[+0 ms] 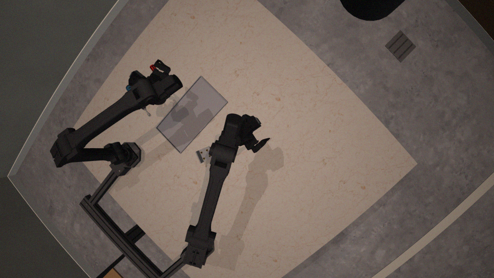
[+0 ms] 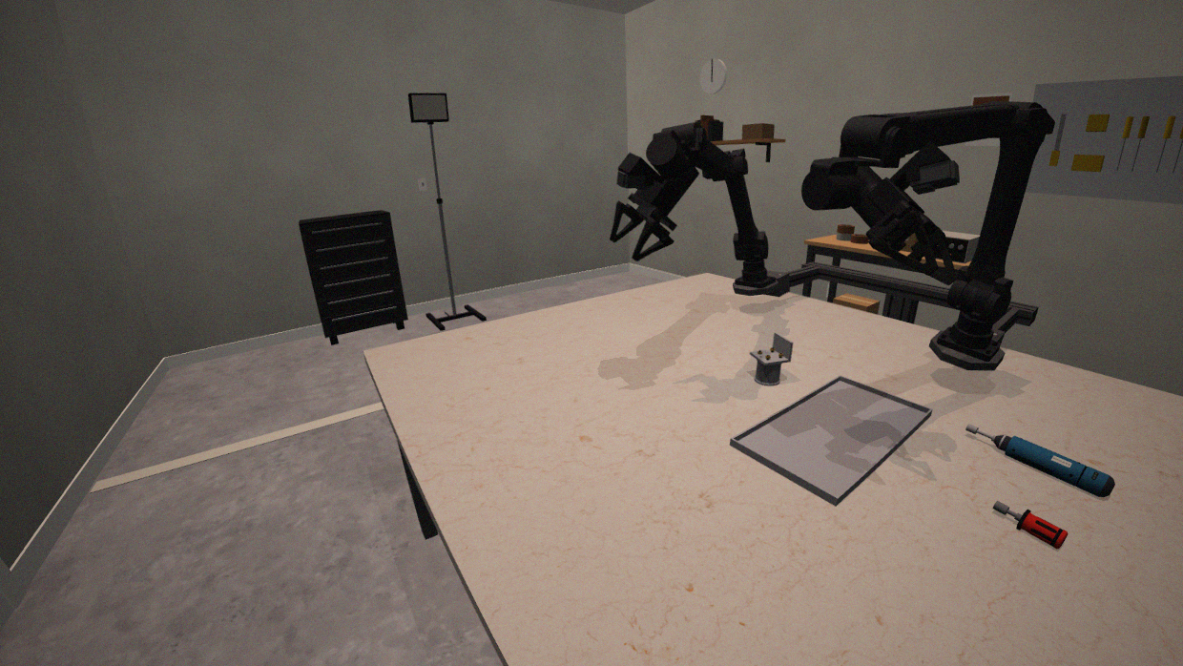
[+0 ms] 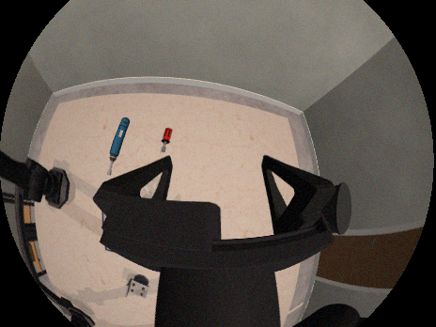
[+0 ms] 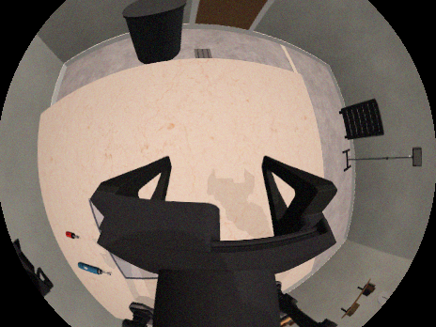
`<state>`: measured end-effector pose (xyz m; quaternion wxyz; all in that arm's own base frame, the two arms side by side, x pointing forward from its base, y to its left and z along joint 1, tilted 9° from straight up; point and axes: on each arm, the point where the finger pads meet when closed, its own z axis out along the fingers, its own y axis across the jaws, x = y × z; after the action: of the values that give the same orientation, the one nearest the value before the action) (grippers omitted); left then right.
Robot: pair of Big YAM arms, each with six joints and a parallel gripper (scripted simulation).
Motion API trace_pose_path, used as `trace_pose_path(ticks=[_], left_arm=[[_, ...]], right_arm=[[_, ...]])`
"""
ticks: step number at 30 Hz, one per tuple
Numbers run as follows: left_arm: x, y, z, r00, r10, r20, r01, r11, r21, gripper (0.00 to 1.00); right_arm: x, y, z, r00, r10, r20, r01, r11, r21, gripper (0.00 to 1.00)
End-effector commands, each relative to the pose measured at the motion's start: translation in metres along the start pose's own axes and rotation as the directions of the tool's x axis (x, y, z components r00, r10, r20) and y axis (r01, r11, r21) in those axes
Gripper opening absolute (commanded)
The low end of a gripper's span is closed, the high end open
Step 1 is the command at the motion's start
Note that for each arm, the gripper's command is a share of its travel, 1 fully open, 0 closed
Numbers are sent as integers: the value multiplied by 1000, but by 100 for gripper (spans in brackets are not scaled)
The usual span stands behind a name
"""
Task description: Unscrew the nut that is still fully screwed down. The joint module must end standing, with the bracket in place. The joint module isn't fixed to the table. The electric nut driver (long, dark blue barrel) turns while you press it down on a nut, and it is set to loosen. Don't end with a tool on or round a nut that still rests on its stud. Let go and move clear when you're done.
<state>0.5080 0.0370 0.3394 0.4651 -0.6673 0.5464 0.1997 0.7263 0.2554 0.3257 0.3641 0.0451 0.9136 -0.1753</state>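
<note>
The joint module [image 2: 768, 373] stands upright on the table, with the bracket [image 2: 782, 347] [image 3: 138, 287] on top. Several small brassy nuts show on the bracket; which is fully down cannot be told. The electric nut driver [image 2: 1045, 463] [image 3: 119, 137] [image 4: 89, 268] lies on its side, blue, socket towards the tray. A short red driver [image 2: 1041, 529] [image 3: 167, 134] [image 4: 70, 235] lies beside it. My left gripper [image 3: 216, 160] is open and empty, high above the table near the tools. My right gripper [image 4: 216, 161] [image 2: 625, 248] is open and empty, raised past the module.
A shallow grey tray [image 1: 208, 92] [image 2: 786, 429] lies between the joint module and the two tools, with arm shadows across it. In the top view, the right arm [image 1: 214, 186] passes over part of the module, and the left arm covers most of both tools.
</note>
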Motion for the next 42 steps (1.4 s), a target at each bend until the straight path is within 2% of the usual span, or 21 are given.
trace_pose_path(ticks=[1,17,18,34,35,42], left_arm=[[-4,-2,-3,1000,-10,-2,10,1000,6,100],[-4,-2,-3,1000,-10,-2,10,1000,6,100],[-10,-10,-7,999,-32,-6,32,999,18,82],[-10,-10,-7,999,-32,-6,32,999,18,82],[-10,-10,-7,999,-32,-6,32,999,18,65],[-10,-10,-7,999,-32,-6,32,999,18,65]], right_arm=[[-6,-3,-8,1000,9,13,-9,1000,-5,100],[-6,-3,-8,1000,9,13,-9,1000,-5,100],[-17,-5,-16,999,28,34,-27,1000,-15,100],[-17,-5,-16,999,28,34,-27,1000,-15,100],[-17,-5,-16,999,28,34,-27,1000,-15,100],[-17,-5,-16,999,28,34,-27,1000,-15,100]])
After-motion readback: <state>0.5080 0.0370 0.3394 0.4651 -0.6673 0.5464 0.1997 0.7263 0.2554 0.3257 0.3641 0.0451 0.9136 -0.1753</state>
